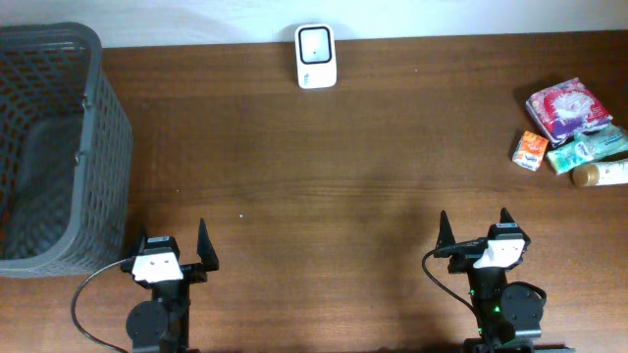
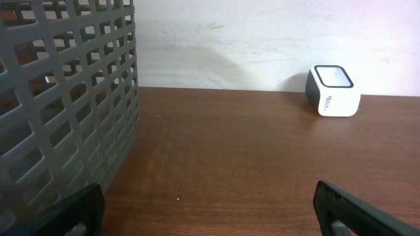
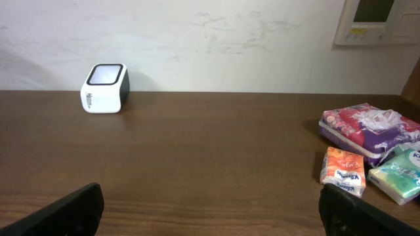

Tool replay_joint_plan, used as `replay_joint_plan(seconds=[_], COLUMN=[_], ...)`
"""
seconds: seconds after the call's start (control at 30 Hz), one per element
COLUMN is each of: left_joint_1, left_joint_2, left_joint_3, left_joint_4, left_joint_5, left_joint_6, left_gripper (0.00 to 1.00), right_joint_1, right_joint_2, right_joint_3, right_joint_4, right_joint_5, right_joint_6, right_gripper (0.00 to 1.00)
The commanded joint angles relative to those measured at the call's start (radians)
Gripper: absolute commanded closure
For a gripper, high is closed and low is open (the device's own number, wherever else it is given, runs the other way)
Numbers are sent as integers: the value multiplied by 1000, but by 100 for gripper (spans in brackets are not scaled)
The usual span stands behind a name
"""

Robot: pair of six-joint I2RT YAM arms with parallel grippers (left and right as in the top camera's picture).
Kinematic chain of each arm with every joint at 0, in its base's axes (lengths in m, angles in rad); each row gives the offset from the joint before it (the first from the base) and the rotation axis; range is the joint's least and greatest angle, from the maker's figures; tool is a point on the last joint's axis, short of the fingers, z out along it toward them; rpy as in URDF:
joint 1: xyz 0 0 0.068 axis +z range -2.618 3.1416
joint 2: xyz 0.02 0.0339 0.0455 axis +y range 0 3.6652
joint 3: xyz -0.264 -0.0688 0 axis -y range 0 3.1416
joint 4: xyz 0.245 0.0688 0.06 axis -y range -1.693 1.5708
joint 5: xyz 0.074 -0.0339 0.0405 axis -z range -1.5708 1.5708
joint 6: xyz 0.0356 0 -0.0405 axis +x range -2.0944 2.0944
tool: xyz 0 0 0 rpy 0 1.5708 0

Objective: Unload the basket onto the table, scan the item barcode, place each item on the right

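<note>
The white barcode scanner point(image 1: 316, 56) stands at the table's far edge, its dark window facing up; it also shows in the left wrist view as the scanner point(image 2: 333, 90) and in the right wrist view as the scanner point(image 3: 104, 88). Several items lie at the far right: a purple tissue pack point(image 1: 567, 108), a small orange pack point(image 1: 530, 150), a green pack point(image 1: 589, 149) and a pale bottle point(image 1: 601, 175). My left gripper point(image 1: 172, 247) point(image 2: 209, 210) is open and empty near the front edge. My right gripper point(image 1: 475, 233) point(image 3: 210, 206) is open and empty too, well short of the items.
A tall grey mesh basket point(image 1: 108, 127) point(image 2: 65, 98) fills the left end of the table, close beside my left gripper. Bare brown wood point(image 1: 324, 186) lies between the grippers and the scanner. A white wall runs behind the table.
</note>
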Motion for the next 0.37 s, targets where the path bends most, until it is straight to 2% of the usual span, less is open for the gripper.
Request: replay_joint_plan(seconds=[0.0, 0.33], left_joint_1=[-6, -6], left_joint_2=[-10, -10], left_joint_3=[-9, -8], left_joint_4=[2, 3], left_joint_5=[8, 8], left_joint_6=[12, 12], left_gripper=[1, 1], right_joint_1=[2, 2], right_joint_2=[-8, -8], right_joint_3=[-8, -8], right_joint_4=[-3, -3], right_joint_5=[8, 8], right_joint_6=[5, 5], right_gripper=[2, 1])
